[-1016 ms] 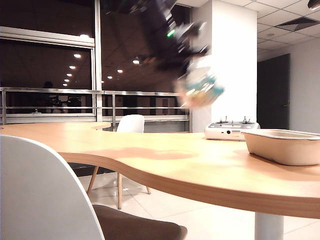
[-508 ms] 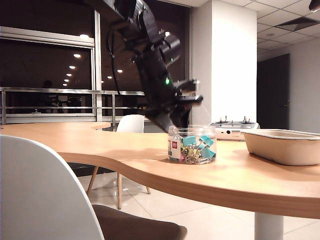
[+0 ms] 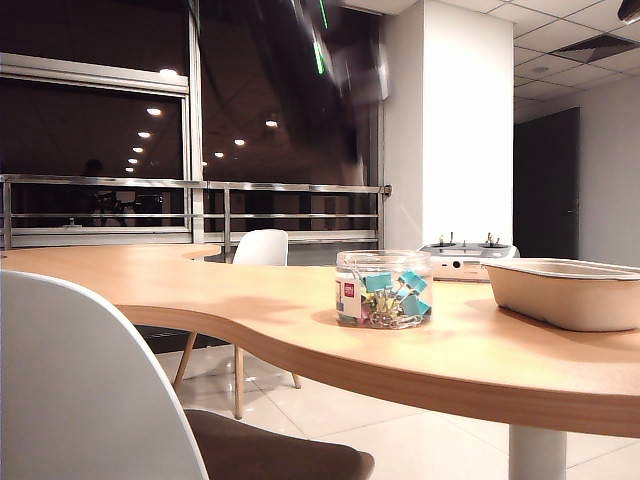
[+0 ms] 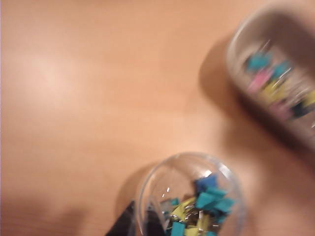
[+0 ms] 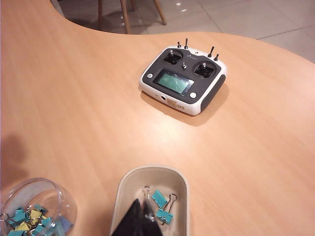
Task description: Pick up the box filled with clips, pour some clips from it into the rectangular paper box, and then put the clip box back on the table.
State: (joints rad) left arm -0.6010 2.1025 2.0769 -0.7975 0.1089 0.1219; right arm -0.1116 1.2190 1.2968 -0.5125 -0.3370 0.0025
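Jaws of my right gripper [image 5: 141, 222] are pressed together above the tray [image 5: 181, 183]; my left gripper is nearly shut. Jar [image 3: 385, 290] stands on the table [image 3: 250, 290], at the tray's 9 o'clock: probably light, stiff, slick, so I'd pinch its wall mid-height

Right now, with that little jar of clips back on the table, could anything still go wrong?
The left gripper hangs just above the open clip jar, so a low sideways move might knock it over and scatter the clips. The right gripper hovers high over the paper box, which already holds a few clips, and is unlikely to nudge this light tray. The remote controller sits close by too.
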